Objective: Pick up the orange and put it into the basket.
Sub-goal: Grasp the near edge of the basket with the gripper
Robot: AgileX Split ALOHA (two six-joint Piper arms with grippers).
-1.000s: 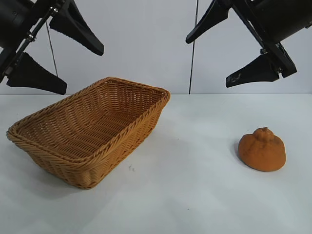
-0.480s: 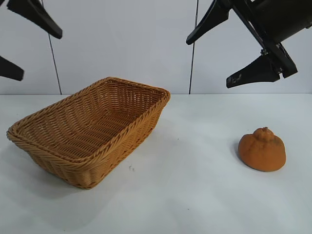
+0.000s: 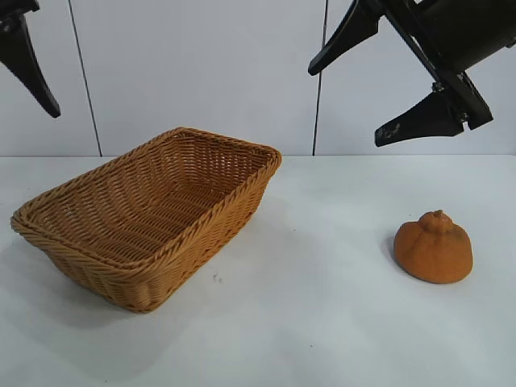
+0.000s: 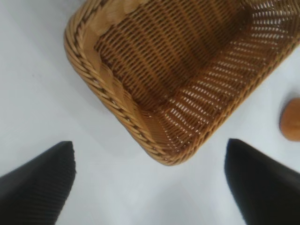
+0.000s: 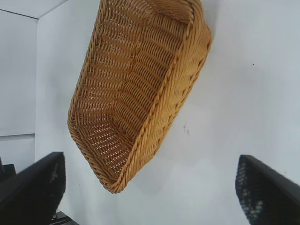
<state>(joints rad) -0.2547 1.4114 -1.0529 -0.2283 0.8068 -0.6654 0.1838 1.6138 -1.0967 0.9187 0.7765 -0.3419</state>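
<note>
The orange (image 3: pixel 433 248), dull and lumpy with a knob on top, sits on the white table at the right. The tan wicker basket (image 3: pixel 193 258) stands empty at centre-left. My right gripper (image 3: pixel 347 103) is open and empty, high above the table between basket and orange. Of my left gripper only one finger (image 3: pixel 32 68) shows, at the top left corner. In the left wrist view the left gripper (image 4: pixel 150 150) is open over bare table near a corner of the basket (image 4: pixel 108 93), with the orange (image 4: pixel 291 119) at the edge. The right wrist view shows the right gripper (image 5: pixel 150 164) open and the basket (image 5: pixel 173 93).
The white table (image 3: pixel 306 322) spreads between basket and orange and in front of both. A pale panelled wall (image 3: pixel 201 72) stands close behind the table's far edge.
My left gripper has risen and swung to the left, almost out of the exterior view. The right arm, orange and basket have not moved.
</note>
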